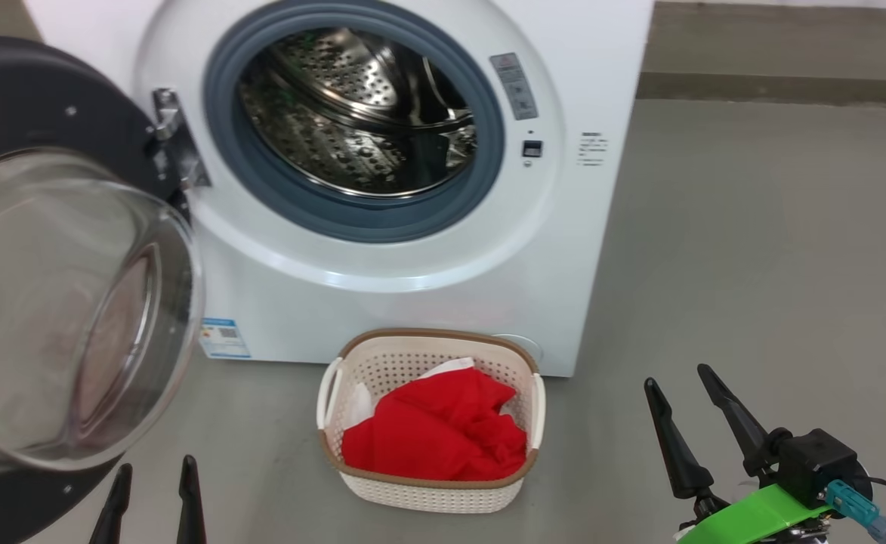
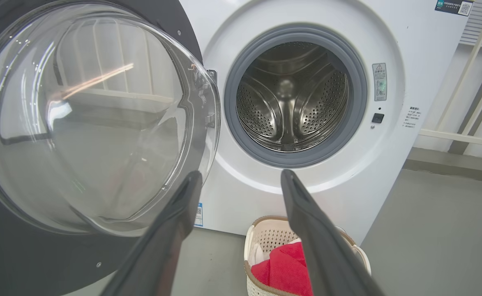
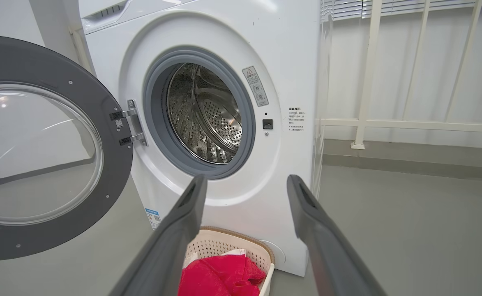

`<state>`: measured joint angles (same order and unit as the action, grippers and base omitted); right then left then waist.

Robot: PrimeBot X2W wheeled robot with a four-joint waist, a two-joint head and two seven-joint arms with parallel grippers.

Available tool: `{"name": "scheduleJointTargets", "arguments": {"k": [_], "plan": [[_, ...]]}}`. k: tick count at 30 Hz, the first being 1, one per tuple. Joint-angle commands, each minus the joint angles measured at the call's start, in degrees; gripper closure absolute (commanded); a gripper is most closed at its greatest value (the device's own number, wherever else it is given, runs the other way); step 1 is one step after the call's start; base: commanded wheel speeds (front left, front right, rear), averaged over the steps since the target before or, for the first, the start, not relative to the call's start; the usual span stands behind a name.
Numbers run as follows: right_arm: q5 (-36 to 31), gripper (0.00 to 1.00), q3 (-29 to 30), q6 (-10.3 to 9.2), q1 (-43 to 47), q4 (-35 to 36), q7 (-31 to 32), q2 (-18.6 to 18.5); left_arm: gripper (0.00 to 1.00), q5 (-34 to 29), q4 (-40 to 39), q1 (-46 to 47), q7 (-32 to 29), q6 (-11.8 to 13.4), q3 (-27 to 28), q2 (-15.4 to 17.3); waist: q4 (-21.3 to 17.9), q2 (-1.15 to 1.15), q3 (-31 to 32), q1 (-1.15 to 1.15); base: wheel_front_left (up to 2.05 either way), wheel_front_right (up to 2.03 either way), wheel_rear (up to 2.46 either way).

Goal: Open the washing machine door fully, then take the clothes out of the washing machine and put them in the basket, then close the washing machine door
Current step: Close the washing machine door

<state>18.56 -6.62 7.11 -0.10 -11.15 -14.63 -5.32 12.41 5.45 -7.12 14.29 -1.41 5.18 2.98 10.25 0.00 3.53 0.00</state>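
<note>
Both grippers are wide open and holding nothing. In the head view, the left gripper [image 1: 155,483] has its two fingers spread. The washing machine door [image 1: 42,98] is swung open just above and to the left of its tips, with the glass bowl bulging out. I can't tell from here whether a fingertip brushes the door's rim. The right gripper [image 1: 677,381] is spread the same way over bare floor [image 1: 752,264]. The basket [image 1: 427,336] sits ahead of and between the two grippers, right up against the washing machine [image 1: 412,302], and the clothes [image 1: 435,434] are piled inside it. The drum [image 1: 359,113] further ahead looks empty. In the left wrist view the fingers are well apart with nothing between them. The door bowl is to the left of the left finger, the drum opening is straight ahead past the gap, and the basket of red clothes is low down, partly behind the right finger. In the right wrist view the fingers are spread again and empty. The basket is low between them, the machine is ahead, and the open door is way off to the left.
</note>
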Motion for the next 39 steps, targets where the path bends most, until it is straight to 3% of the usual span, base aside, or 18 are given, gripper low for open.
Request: {"name": "scheduleJointTargets", "arguments": {"k": [1,26,39], "plan": [[0.6,0.00,-1.5,0.37,-1.3,1.5,-0.4,-0.5,0.00,-0.6,-2.0,1.1,0.5,0.5,1.7,0.9,2.6,0.00,0.4,0.00,0.00,0.00,0.00],[1.6,0.00,-6.3,0.37,-3.7,0.6,-0.4,-0.1,0.00,-1.0,-5.7,-0.1,-1.4,2.7,1.7,2.8,16.2,0.00,0.8,0.00,0.00,0.00,0.00],[1.8,0.00,-6.9,0.37,-5.1,0.1,-0.4,-0.2,0.00,0.0,-6.6,-1.3,-0.9,4.0,2.7,2.8,16.8,0.00,0.2,0.00,0.00,0.00,0.00]]}}
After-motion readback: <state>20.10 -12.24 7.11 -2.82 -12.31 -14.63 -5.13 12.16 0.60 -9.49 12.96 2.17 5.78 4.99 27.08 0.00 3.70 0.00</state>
